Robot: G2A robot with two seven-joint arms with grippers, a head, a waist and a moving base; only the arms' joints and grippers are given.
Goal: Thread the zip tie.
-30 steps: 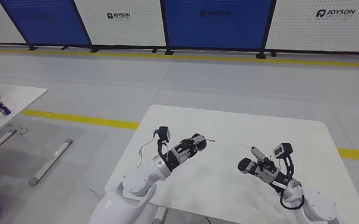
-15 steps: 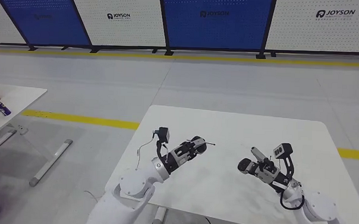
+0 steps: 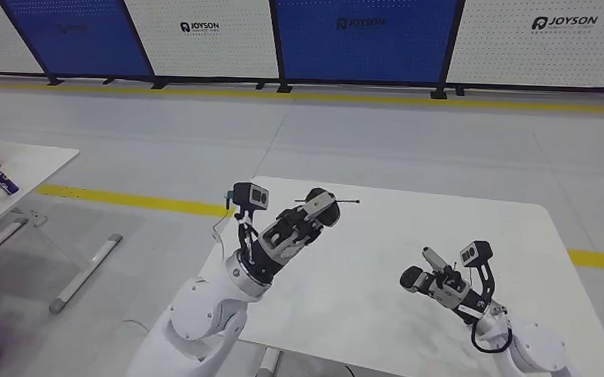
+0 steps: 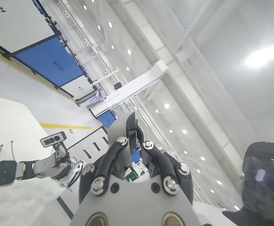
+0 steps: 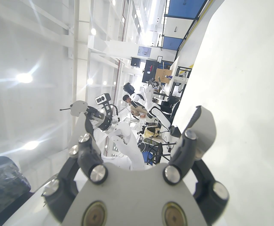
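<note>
Left arm raised, farther and leftward.
Left gripper [image 3: 322, 202] pinches the zip tie [image 3: 350, 201]; right gripper [image 3: 416, 270] stays spread wide.

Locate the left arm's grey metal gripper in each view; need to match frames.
Top view: left gripper held above the white table near its far left corner, pinching a thin black zip tie.
Left wrist view: left gripper close up, shut, ceiling behind, table off to one side.
Right wrist view: left gripper farther off, zip tie poking out, table alongside.
Shared landmark: the white table.

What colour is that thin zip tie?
The zip tie is black; the top view shows it best.
</note>
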